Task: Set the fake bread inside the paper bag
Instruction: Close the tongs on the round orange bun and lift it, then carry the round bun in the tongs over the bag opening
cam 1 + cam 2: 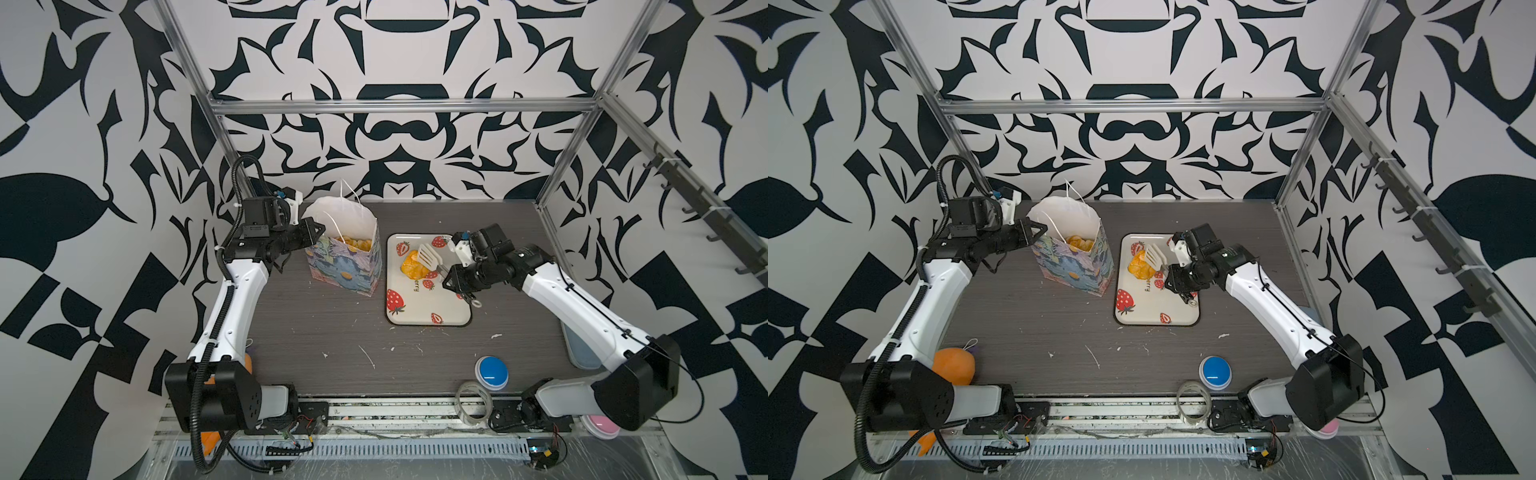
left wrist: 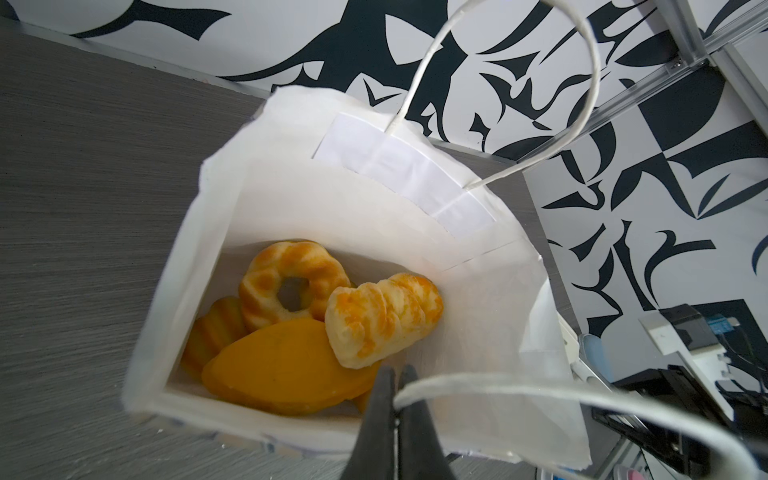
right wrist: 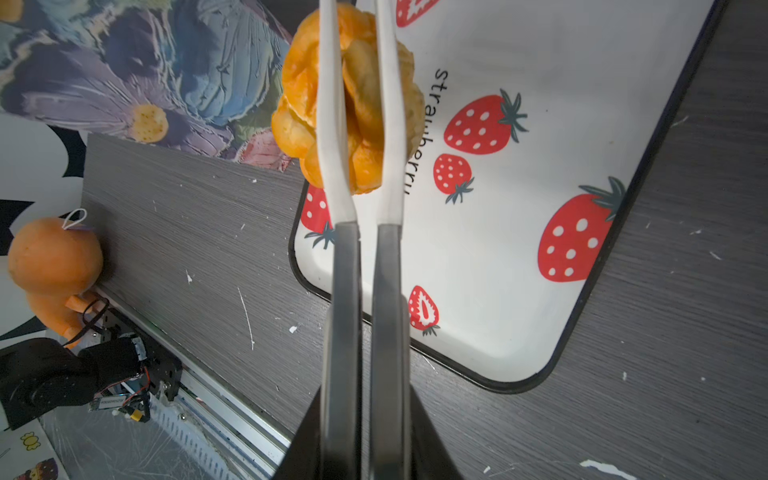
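Standing upright on the table (image 1: 332, 353), the paper bag (image 1: 349, 270) holds fake bread (image 2: 282, 365): a ring, a croissant, loaves; just right of the bag lies the strawberry tray (image 1: 419, 309); tongs (image 1: 428, 255), squeezed together in the right gripper (image 1: 451, 277), pinch one pastry (image 1: 411, 268) beside the bag's right wall; the left gripper (image 2: 397, 386) is clamped shut on the bag's cord handle (image 2: 519, 384).

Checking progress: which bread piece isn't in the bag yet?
The knotted bun, pinched in the tongs over the strawberry tray; the ring, pale roll and flat loaf lie inside the paper bag.
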`<control>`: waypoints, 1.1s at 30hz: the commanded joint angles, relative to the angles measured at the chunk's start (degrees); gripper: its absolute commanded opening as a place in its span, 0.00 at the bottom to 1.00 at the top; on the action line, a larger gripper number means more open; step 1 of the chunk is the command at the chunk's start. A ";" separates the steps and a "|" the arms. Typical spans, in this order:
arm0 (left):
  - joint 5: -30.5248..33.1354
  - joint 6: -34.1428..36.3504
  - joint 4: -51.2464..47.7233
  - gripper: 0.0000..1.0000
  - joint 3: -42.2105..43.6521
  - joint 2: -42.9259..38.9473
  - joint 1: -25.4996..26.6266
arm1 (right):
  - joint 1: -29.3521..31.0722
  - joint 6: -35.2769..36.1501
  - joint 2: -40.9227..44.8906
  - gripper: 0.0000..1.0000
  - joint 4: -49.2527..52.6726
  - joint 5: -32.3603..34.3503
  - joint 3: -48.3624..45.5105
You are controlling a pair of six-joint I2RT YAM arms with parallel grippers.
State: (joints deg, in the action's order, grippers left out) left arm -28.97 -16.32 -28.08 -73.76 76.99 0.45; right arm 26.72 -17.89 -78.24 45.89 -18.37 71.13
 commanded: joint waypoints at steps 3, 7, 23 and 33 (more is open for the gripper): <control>-0.60 -0.03 -0.44 0.01 0.85 0.61 0.26 | -1.11 -1.13 2.90 0.28 -5.93 -3.26 3.50; -0.58 -0.02 -0.48 0.02 0.89 0.62 0.26 | -2.28 -3.06 4.33 0.27 -9.54 -7.13 3.38; -0.93 -0.08 -0.45 0.02 0.83 0.27 0.26 | -2.48 -6.37 5.61 0.28 -18.60 -15.52 8.44; -1.00 -0.12 -0.49 0.02 0.89 0.26 0.26 | -2.08 -7.74 3.17 0.29 -22.11 -21.52 12.80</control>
State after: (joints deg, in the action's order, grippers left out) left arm -28.99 -16.32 -28.08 -73.76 76.99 0.45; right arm 24.25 -25.19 -74.81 29.82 -36.05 80.03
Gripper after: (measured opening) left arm 0.052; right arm 0.291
